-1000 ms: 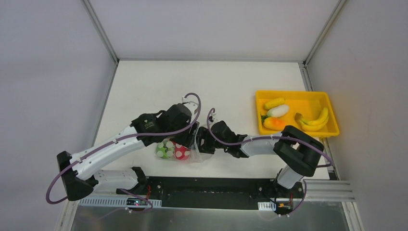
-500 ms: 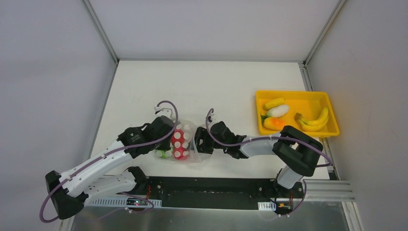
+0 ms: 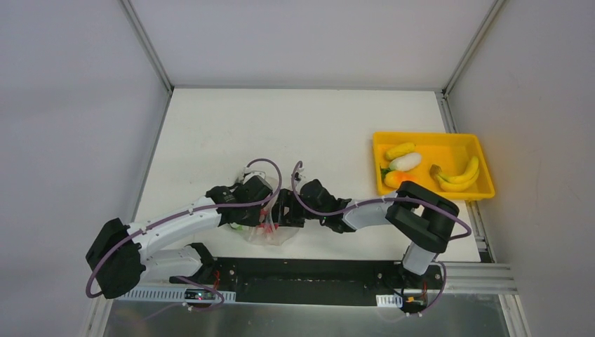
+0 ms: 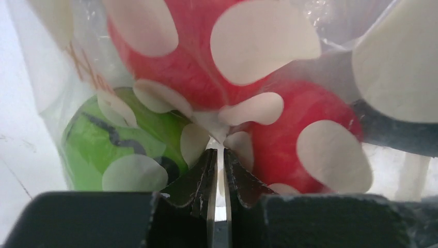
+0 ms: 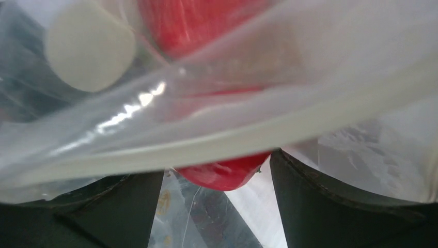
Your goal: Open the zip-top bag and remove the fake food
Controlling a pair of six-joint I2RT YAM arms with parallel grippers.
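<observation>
The zip-top bag point(image 3: 271, 234), clear with white dots, lies near the table's front edge between my two grippers. My left gripper point(image 3: 269, 213) presses on it from the left. In the left wrist view the jaws point(image 4: 217, 153) are almost closed on a thin fold of bag film point(image 4: 248, 41), with red apples point(image 4: 310, 106) and a green piece point(image 4: 98, 139) inside just beyond. My right gripper point(image 3: 286, 209) meets the bag from the right. Its jaws point(image 5: 217, 165) stand wide apart, with the bag's zip strip point(image 5: 232, 142) across them and a red apple point(image 5: 222, 176) behind.
A yellow tray point(image 3: 429, 137) at the right holds bananas point(image 3: 459, 173), corn point(image 3: 400, 149), a white piece point(image 3: 405, 161) and an orange piece point(image 3: 396, 180). Grey walls enclose the table on three sides. The arm bases sit at the near edge.
My left gripper shifted a little to the left, came down and closed on the bag. The bag has shifted a little toward the near edge. The right gripper barely moved.
</observation>
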